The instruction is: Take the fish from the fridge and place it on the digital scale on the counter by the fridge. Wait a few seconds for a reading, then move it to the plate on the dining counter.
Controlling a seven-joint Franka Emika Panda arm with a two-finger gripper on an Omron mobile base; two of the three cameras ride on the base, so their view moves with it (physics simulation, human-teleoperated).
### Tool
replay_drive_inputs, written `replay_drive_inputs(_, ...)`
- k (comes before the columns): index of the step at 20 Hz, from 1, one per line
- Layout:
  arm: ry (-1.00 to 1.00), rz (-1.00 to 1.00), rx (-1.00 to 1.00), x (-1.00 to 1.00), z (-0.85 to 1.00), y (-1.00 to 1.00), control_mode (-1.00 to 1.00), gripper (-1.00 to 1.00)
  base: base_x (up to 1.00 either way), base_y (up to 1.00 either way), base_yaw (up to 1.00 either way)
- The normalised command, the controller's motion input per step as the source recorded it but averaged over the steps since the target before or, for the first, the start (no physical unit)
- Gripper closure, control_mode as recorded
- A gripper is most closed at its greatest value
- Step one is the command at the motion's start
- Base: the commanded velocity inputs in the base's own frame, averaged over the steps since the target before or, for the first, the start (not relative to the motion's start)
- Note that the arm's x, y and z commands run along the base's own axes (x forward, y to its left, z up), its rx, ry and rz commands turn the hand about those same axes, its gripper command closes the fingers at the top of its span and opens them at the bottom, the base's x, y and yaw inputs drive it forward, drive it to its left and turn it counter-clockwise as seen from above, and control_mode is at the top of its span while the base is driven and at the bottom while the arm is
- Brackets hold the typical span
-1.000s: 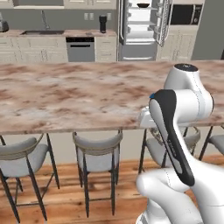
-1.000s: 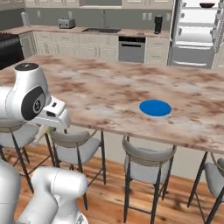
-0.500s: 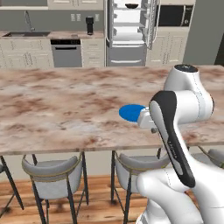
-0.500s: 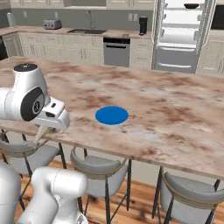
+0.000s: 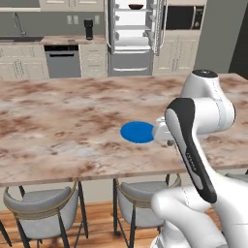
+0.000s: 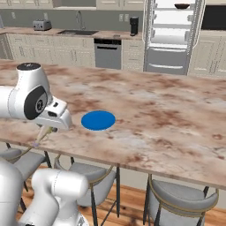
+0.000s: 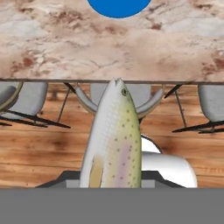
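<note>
Grey stools with curved backs, thin dark legs: row along near side, seats tucked partly under overhang; two in left base view, second right of first. Wooden plank floor beneath.

Far wall: cream cabinets; stainless dishwasher left of centre; sink with tall faucet further left; toaster far left on wall counter; black coffee machine on wall counter, right of dishwasher. Black microwave built into cabinets, far right. Dark bowl on high shelf.
</note>
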Motion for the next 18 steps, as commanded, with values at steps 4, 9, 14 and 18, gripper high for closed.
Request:
replay_drive_inputs(4, 0.14, -0.02, 0.06, 0.98, 0.00, -0.04, -1.00, 1.00, 0.00, 0.00, 0.00)
replay_drive_inputs(9, 0.15, 0.00, 0.07, 1.00, -0.05, -0.36, -1.00, 1.00, 0.00, 0.00, 0.00)
replay_drive_inputs(14, 0.04, 0.00, 0.01, 1.00, -0.26, -0.29, -1.00, 1.00, 0.00, 0.00, 0.00)
replay_drive_inputs(18, 0.00, 0.00, -0.01, 1.00, -0.52, 0.00, -1.00, 1.00, 0.00, 0.00, 0.00)
